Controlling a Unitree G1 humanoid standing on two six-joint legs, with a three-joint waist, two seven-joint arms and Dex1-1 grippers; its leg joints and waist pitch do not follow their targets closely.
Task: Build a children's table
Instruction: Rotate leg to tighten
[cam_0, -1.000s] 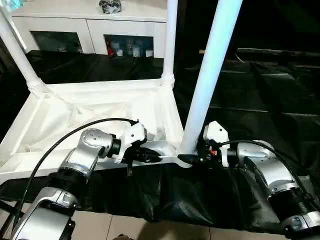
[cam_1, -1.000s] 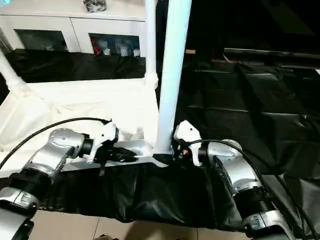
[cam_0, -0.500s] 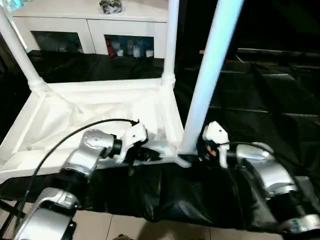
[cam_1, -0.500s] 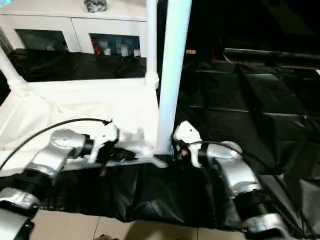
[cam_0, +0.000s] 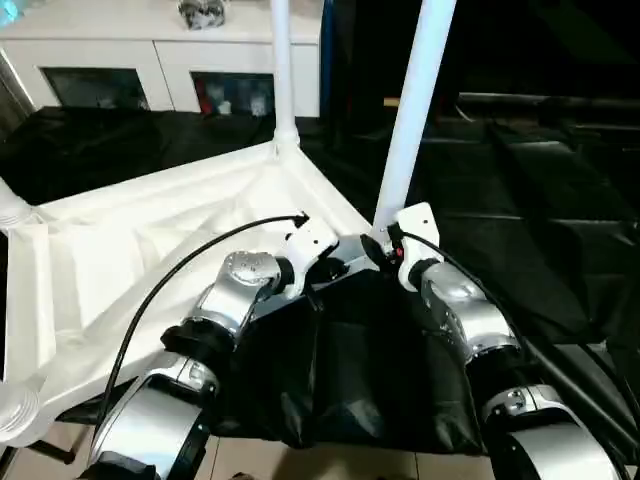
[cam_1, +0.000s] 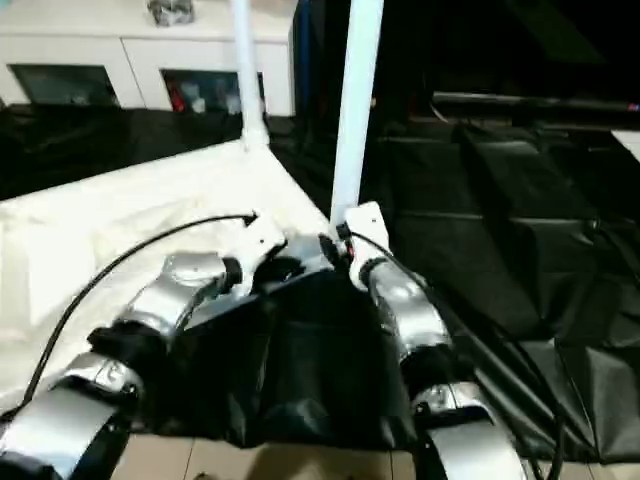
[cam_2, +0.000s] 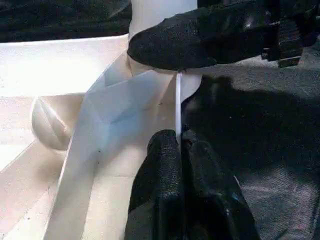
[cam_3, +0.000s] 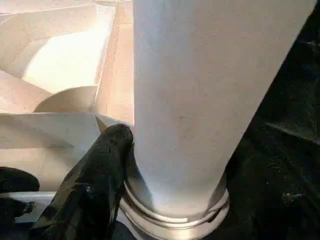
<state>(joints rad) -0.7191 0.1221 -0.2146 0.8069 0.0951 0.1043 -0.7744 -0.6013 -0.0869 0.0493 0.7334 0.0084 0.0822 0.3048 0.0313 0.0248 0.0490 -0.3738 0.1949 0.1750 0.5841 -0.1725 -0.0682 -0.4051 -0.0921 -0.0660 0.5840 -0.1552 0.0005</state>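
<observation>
Sitting upside down on the black sheet (cam_0: 520, 250), the children's table top (cam_0: 150, 260) is showing its ribbed underside, and its legs are pointing straight up out of the corner sockets. The near leg (cam_0: 410, 110) is standing in the corner closest to the robot, and another leg (cam_0: 280, 70) is rising from the far corner, over toward the white cabinet (cam_0: 150, 60) with glass doors at the back. A third socket with a leg base (cam_0: 12, 210) is peeking in by the frame's edge on the robot's left.

The left gripper (cam_2: 180, 145) is pinching the thin rim of the table top right beside that near corner, fingers (cam_2: 160, 185) squeezed together with the white edge sandwiched between them. The right gripper (cam_0: 385, 248) is wrapping around the base of the near leg just above its socket collar. One black finger (cam_3: 95, 175) is pressing against the side of the tube, and in the left wrist view another right finger (cam_2: 200, 40) is lying across the tube on its other side. So the jaws are standing fairly wide but clamping the leg.

Both silver forearms are reaching in toward the same corner, almost meeting there. Something small and dark (cam_0: 200, 12) is lying on top of the cabinet; can't tell what it is.
</observation>
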